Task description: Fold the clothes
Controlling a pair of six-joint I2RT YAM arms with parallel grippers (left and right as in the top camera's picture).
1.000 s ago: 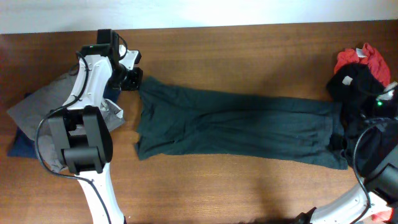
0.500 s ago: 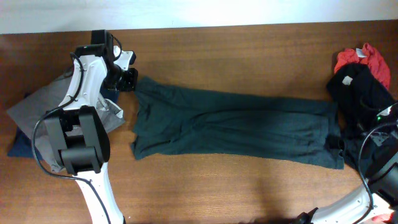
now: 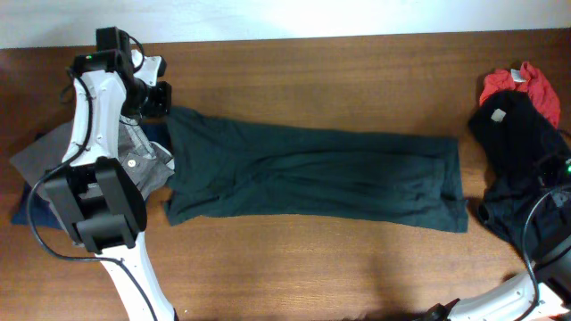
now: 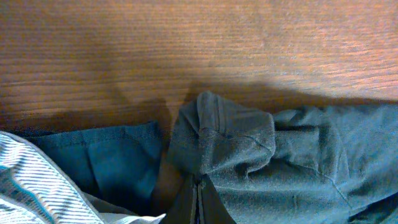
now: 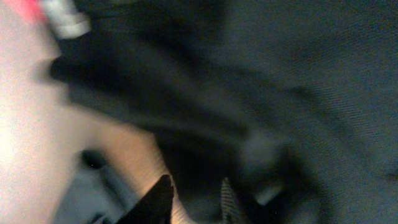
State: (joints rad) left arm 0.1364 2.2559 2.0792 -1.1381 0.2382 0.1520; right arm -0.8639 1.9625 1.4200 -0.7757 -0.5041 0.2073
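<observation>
Dark green trousers (image 3: 312,174) lie stretched lengthwise across the middle of the wooden table. My left gripper (image 3: 159,98) is shut on their upper left corner at the far left. In the left wrist view the closed fingers (image 4: 198,193) pinch bunched green fabric (image 4: 298,162). My right gripper (image 5: 196,193) is open, its fingers apart over blurred dark cloth in the right wrist view. In the overhead view it is at the far right edge, mostly hidden, apart from the trousers' right end.
A grey garment (image 3: 53,152) and a blue one (image 3: 22,209) lie piled at the left, under my left arm. A black garment (image 3: 513,134) and a red one (image 3: 517,85) lie at the right edge. Striped cloth (image 4: 31,180) shows beside the left fingers.
My left gripper has pulled the trousers to the left and back. The right gripper has barely moved; the trousers' right end has moved left, away from it.
</observation>
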